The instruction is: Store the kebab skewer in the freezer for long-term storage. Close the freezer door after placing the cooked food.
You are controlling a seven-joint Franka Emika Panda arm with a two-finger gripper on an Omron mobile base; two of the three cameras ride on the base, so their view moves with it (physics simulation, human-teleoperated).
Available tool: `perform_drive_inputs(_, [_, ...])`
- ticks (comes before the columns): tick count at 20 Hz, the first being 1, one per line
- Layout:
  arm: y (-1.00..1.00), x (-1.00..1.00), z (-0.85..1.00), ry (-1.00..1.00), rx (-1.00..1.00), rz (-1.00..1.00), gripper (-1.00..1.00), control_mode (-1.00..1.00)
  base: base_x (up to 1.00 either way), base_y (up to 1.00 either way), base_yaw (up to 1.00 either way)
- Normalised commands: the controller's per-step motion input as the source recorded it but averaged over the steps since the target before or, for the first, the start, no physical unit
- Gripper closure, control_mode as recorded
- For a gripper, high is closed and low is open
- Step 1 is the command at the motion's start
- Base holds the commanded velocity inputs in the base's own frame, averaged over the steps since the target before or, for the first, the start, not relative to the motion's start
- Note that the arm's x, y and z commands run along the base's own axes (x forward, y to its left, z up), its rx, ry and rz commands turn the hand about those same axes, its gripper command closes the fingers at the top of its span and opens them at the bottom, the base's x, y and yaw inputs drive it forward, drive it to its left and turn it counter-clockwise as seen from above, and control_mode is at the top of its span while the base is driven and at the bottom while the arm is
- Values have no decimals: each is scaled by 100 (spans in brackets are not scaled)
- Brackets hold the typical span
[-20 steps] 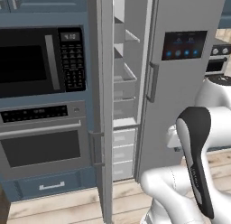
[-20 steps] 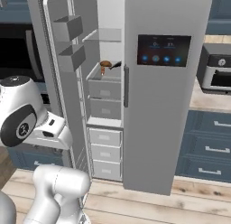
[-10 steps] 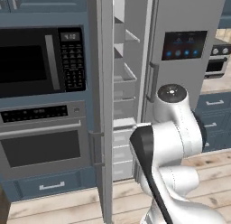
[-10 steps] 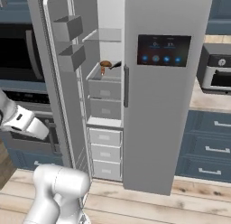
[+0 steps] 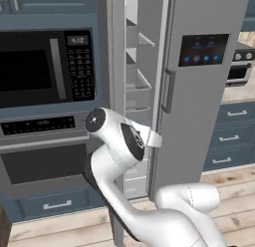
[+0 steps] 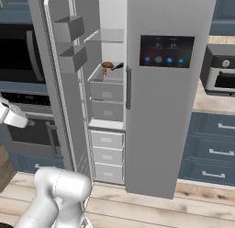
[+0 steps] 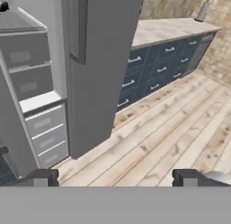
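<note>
The freezer [image 6: 108,91] stands open, showing a white interior with glass shelves and white drawers [image 7: 27,56]. Its door [image 6: 62,107] is swung out to the left, with bins on its inner face; in the left base view it is edge-on [image 5: 118,66]. On the upper drawer lie a round tan lump [image 6: 108,65] and a dark-handled item [image 6: 118,65]. A tiny reddish bit [image 6: 105,72] just under the lump may be the kebab skewer; it is too small to tell. My gripper [image 7: 115,178] is open and empty, low before the cabinet, over the wooden floor.
A grey fridge door with a dark touch display [image 6: 166,51] and a long handle [image 7: 81,24] is closed beside the freezer. A black microwave [image 5: 45,66] and wall oven [image 5: 42,161] stand to the left. Blue drawers under a counter [image 7: 167,56] lie to the right.
The arm has swung from the right of the left base view across to the front of the oven and freezer door. The gripper stayed open. The freezer door and the food have not moved.
</note>
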Motion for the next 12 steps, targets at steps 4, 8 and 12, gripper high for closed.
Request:
perform_drive_inputs(4, [47, 91, -17, -19, -3, -41, -100, -100, 0, 0, 0])
perform_drive_inputs(8, [63, 59, -1, -41, -5, -42, -100, -100, 0, 0, 0])
perform_drive_inputs(12, [50, 51, 3, -27, -18, -6, -100, -100, 0, 0, 0])
